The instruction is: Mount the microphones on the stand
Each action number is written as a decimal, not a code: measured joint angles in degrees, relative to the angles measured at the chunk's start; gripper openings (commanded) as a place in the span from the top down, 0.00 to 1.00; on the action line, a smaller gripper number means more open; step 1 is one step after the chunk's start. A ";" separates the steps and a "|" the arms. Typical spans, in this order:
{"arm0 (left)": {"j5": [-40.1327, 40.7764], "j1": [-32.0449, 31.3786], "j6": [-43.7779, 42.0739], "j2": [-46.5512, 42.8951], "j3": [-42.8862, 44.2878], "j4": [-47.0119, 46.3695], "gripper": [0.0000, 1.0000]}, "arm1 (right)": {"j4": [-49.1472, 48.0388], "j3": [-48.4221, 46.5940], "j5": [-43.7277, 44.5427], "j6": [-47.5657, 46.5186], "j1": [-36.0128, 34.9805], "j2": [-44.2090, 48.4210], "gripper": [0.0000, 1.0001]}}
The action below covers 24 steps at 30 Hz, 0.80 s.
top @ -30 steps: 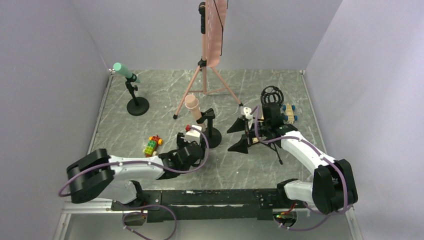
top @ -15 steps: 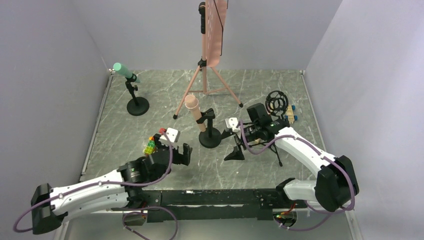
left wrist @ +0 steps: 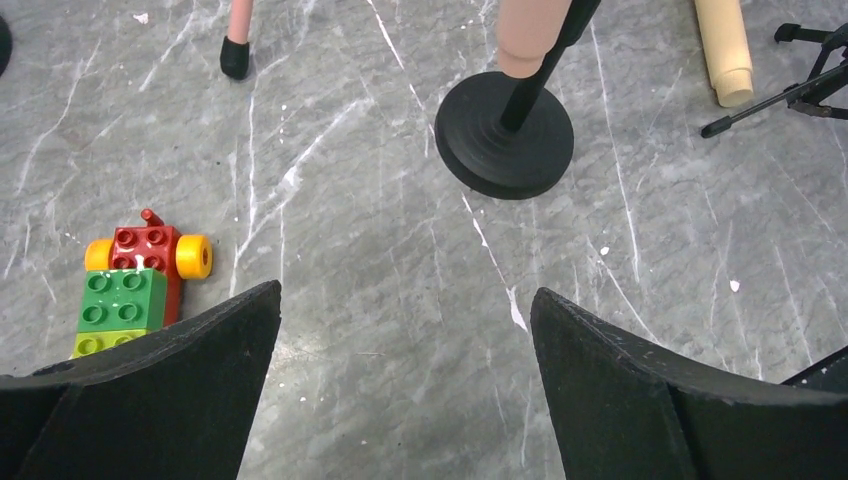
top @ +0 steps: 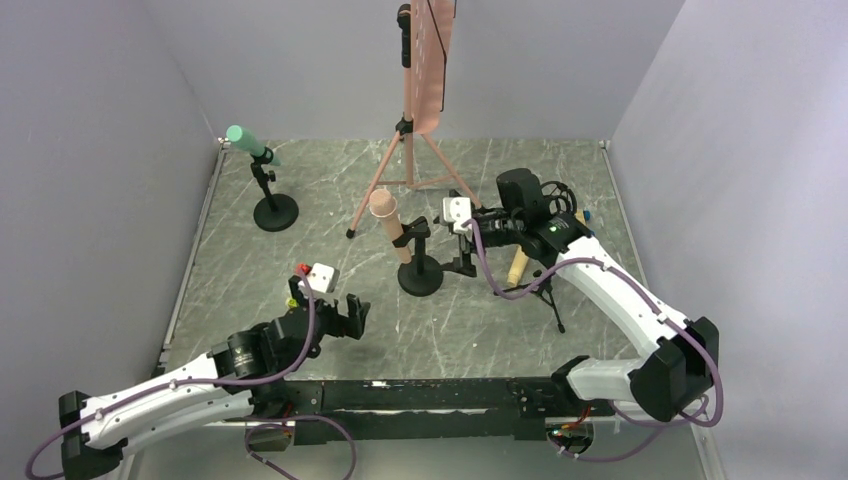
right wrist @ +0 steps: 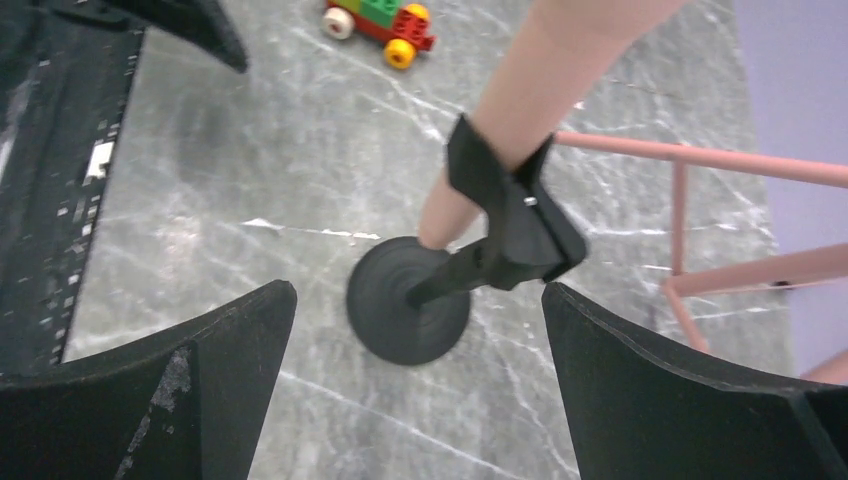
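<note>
A pink microphone [top: 388, 222] sits tilted in the clip of a black round-base stand [top: 420, 275]; it also shows in the right wrist view [right wrist: 540, 100] with its clip [right wrist: 510, 215]. A green microphone [top: 245, 140] sits on a second stand [top: 275, 212] at the back left. A tan microphone [top: 518, 266] lies on the table under my right arm, beside a black tripod stand [top: 548, 290]. My left gripper [top: 345, 318] is open and empty, near the front, left of the pink microphone's stand. My right gripper [top: 462, 245] is open and empty, just right of that stand.
A pink tripod with a music board [top: 420, 80] stands at the back centre. A toy of coloured blocks [left wrist: 130, 275] lies left of my left gripper. A black shock mount [top: 562, 195] is partly hidden behind my right arm. Grey walls close in three sides.
My left gripper has drawn back from the pink microphone's stand toward the near left. My right gripper has moved back and left from the tripod stand, baring the tan microphone.
</note>
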State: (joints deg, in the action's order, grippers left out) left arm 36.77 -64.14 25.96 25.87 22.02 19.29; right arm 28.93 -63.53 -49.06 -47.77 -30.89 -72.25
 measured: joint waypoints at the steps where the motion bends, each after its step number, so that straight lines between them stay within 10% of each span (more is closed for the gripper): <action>1: 0.00 0.00 0.24 -0.33 0.00 0.37 0.01 | -1.77 -0.28 1.14 1.09 0.00 -0.28 0.00; 15: 0.07 0.00 2.40 -5.29 -1.46 3.34 0.01 | -28.06 11.37 10.32 20.11 0.11 -5.73 0.02; 24: 0.04 0.04 3.08 -5.88 -2.10 4.66 0.01 | -38.60 13.68 9.20 26.01 0.11 -10.91 0.25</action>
State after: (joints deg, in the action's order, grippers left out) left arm 36.82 -64.10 29.04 19.99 19.92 23.94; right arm -9.67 -49.84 -39.86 -21.76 -30.79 -83.15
